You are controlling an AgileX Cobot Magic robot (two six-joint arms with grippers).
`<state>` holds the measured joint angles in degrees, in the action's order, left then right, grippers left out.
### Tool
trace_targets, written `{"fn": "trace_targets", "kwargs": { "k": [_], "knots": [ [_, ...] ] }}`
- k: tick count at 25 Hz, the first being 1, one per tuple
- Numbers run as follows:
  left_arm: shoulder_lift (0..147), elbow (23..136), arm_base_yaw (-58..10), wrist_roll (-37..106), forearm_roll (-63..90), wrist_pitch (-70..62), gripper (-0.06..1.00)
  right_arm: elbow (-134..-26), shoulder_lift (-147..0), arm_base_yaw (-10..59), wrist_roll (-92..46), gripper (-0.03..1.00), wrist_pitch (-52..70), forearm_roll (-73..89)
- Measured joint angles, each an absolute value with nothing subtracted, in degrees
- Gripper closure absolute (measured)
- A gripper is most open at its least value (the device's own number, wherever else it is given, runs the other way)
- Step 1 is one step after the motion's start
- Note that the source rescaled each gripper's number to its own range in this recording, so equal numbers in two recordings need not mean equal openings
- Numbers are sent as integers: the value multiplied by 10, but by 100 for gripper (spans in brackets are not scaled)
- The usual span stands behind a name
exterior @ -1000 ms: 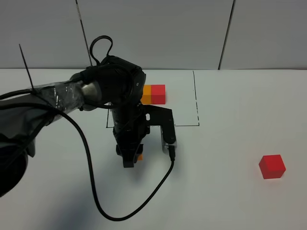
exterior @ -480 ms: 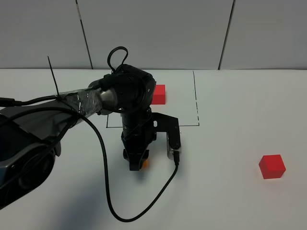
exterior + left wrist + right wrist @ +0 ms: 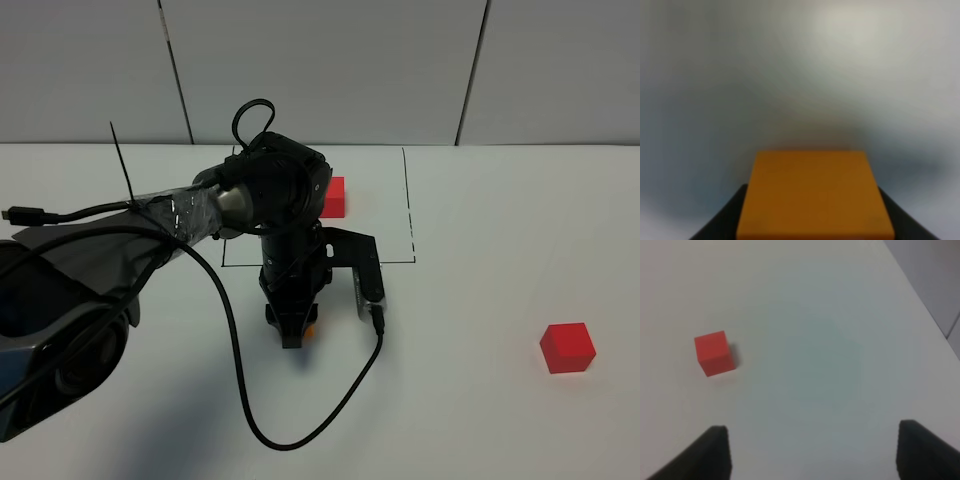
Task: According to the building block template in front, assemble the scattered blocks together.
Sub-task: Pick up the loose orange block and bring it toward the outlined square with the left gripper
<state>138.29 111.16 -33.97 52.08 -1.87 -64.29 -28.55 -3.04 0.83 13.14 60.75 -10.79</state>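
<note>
- The table (image 3: 480, 420) is white, with only the blocks and a loose black cable (image 3: 240, 390) on it, so I have room to work low.
- The left arm (image 3: 180, 210) reaches over the middle with its wrist pointing down, just in front of the drawn black frame (image 3: 409, 205). Its jaws are clamped on the orange cube. I cannot tell whether the cube touches the table yet.
- The right jaws stand apart with nothing between them, over bare table on the right side.
- The building block template (image 3: 333, 197) sits inside the frame behind the left wrist. Only its red half shows, and I judge the orange half is hidden by the arm.
- The red cube (image 3: 567, 347) lies far to the right, well apart from everything else.
- The orange cube (image 3: 312, 326) fills the left wrist view, gripped squarely. I want to set it down flat and square to the template, leaving the side toward the red cube free. Then I should open gently and lift straight up, so it does not twist.
</note>
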Motion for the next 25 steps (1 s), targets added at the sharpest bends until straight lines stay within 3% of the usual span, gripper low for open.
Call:
{"fn": "trace_targets", "kwargs": {
  "k": [25],
  "knots": [
    [1392, 1117, -356, 496, -18, -631, 94, -285, -30, 8, 131, 54, 607, -108]
  ]
}}
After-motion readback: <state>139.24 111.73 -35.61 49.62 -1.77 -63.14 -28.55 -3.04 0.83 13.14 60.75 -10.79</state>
